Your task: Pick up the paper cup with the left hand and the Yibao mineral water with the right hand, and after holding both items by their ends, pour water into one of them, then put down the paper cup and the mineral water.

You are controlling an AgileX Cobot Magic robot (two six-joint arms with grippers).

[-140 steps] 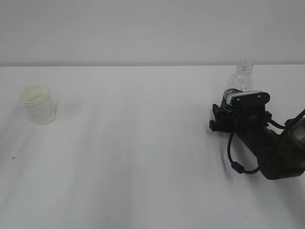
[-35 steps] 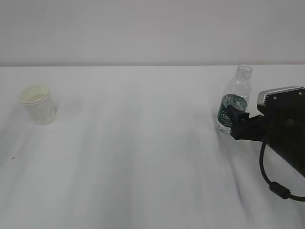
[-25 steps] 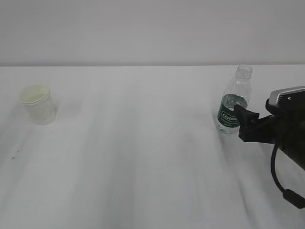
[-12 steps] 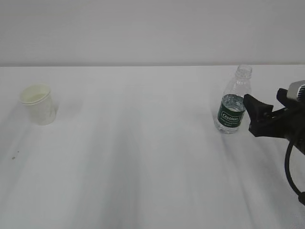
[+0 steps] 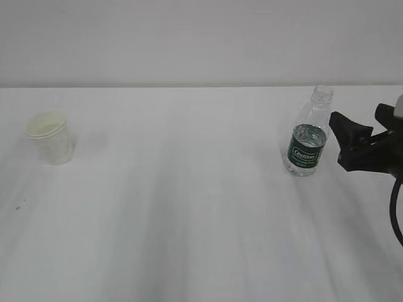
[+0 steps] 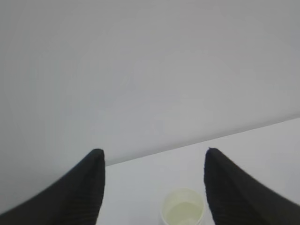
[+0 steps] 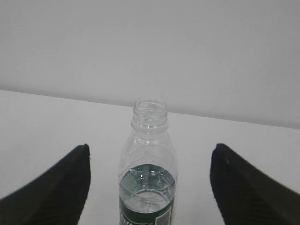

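Note:
The paper cup (image 5: 50, 138) stands upright at the far left of the white table (image 5: 189, 214). In the left wrist view the paper cup (image 6: 183, 207) sits low between the two black fingers, further out than their tips, and my left gripper (image 6: 153, 150) is open and empty. The Yibao mineral water (image 5: 308, 135) stands upright at the right, uncapped and part full. My right gripper (image 5: 357, 113) hangs just to the bottle's right, open and not touching it. In the right wrist view the Yibao mineral water (image 7: 149, 164) is centred ahead of my right gripper (image 7: 151, 146). The left arm is out of the exterior view.
A plain pale wall (image 5: 201, 38) rises behind the table's far edge. A small dark speck (image 5: 17, 202) marks the tabletop in front of the cup. The right arm's black cable (image 5: 395, 207) hangs at the right edge.
My right gripper has let go of the bottle and drawn back to the right, leaving it standing. The cup has not moved.

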